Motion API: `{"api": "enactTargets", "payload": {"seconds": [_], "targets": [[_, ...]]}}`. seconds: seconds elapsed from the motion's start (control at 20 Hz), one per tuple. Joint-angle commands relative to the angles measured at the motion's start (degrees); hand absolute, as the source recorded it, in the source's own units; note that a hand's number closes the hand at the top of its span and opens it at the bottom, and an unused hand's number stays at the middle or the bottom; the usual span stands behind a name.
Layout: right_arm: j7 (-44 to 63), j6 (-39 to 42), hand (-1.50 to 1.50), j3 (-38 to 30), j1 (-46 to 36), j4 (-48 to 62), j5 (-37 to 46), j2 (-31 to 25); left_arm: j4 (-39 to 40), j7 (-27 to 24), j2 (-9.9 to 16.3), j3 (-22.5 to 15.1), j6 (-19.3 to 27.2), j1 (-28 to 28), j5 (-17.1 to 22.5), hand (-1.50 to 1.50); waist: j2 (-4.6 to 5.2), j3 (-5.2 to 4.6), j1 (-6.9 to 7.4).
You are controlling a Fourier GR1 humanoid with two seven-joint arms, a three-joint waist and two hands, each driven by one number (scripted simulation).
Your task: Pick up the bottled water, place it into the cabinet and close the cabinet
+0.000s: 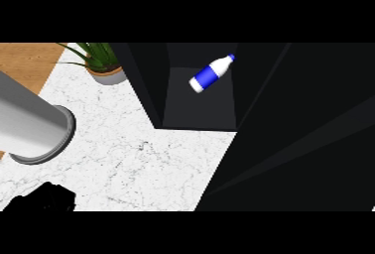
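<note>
Head view, only one given. The bottle (212, 74), white w/ a blue band, lay tilted inside the open cabinet (198, 111), cap up-right toward the back, base down-left; whether it rested flat on the cabinet floor or leaned on the inner wall I couldn't tell. No hand touched it. A big dark slab, judged to be the cabinet door (307, 149), swung out and filled the right side and lower right of the view.

A grey cylinder with a rimmed base stood at the left edge on the marble counter (139, 158). A black shape at the bottom left was prob. the left hand (45, 199); fingers couldn't be made out, so spread vs. curled: can't tell. Right hand not seen anywhere, poss. hidden behind the door. A potted plant (101, 62) stood at the counter's back, just left of the cabinet, beside a strip of wood surface (29, 57).

Judgement: placing looked done, door not yet shut, so closing was the step in hand. To do it well: push on the door's outer face near its free edge, away from the hinge, sweep in one steady arc, keep the arm clear of the opening so the bottle isn't nudged, and follow thru till the door sits flush. Watch that the tilted bottle doesn't roll toward the front lip and block the door.
</note>
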Motion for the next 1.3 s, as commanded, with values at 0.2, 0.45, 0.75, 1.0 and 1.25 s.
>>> {"api": "enactTargets", "payload": {"seconds": [0.2, 0.45, 0.75, 1.0, 1.25], "targets": [[12.31, -2.73, 1.5, -8.23, -19.75, 11.33, 0.06, 16.51, -5.22, -1.35, 3.99, 7.78, -5.4, 10.08, 5.57, 1.5, 0.38, 0.07, -0.58], [5.8, 0.7, 1.5, -19.01, -25.33, 23.83, -7.78, 16.79, -5.75, -3.73, 5.68, 11.31, -11.95, 16.55, 7.03, 1.5, 0.67, 0.16, 0.0], [-1.57, 3.9, 1.5, -22.0, -28.69, 35.15, -10.93, 16.9, -3.84, -2.64, 5.33, 15.02, -16.41, 17.57, 9.78, 1.5, 0.56, 0.18, -0.77], [-7.82, 9.87, 1.5, -29.74, -34.96, 50.91, -15.61, 16.92, -1.53, -1.09, 6.77, 18.79, -18.16, 14.66, 13.07, 1.5, 0.87, 0.16, -0.44], [-11.25, 13.47, 1.5, -34.08, -39.76, 61.77, -16.49, 16.93, -2.06, -1.18, 5.7, 21.11, -21.02, 17.65, 12.86, 1.5, 0.72, 0.16, -0.29]]}}
